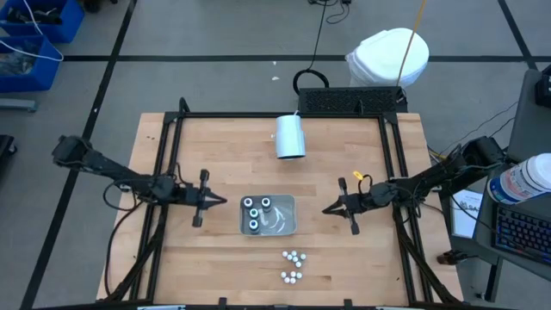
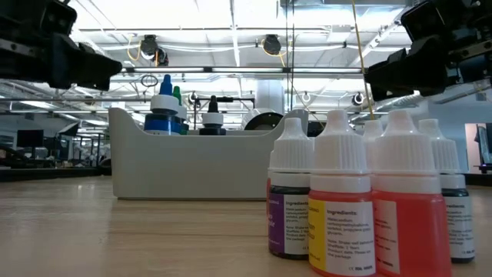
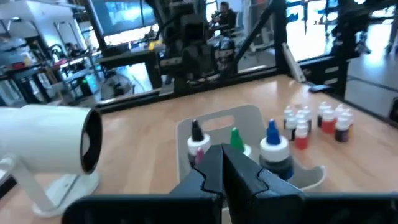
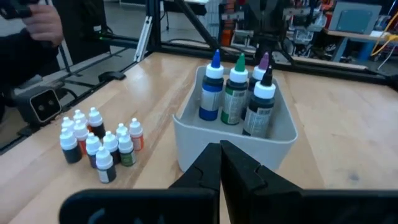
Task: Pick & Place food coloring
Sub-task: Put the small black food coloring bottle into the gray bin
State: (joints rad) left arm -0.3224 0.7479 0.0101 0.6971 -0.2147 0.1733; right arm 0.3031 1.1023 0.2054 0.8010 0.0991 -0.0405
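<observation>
- The left gripper has its fingers pressed together on nothing, tips pointing at the tray from just beside its left edge.
- The right gripper also has its fingers closed and empty, tips aimed at the tray from its right side, a little apart from it.
- Both arms reach in low from the tabletop's outer sides, stretched toward the middle, mirrored across the tray.
- The tabletop is pale wood inside a black frame.
- The grey tray sits near the middle and holds the wider bottles, upright, with coloured nozzle tips showing in the wrist views.
- The small bottles stand on bare wood nearer the front edge, in two tight clusters just beside each other, well apart from both grippers.
- A white cylinder, like a lamp head, is held sideways on a stand toward the back edge.
- Beyond the tabletop: a grey floor with dark lines, blue bins at one corner, a white bag behind, and a keyboard at the right.
- In the right wrist view a person's hand shows beyond the table's edge.
</observation>
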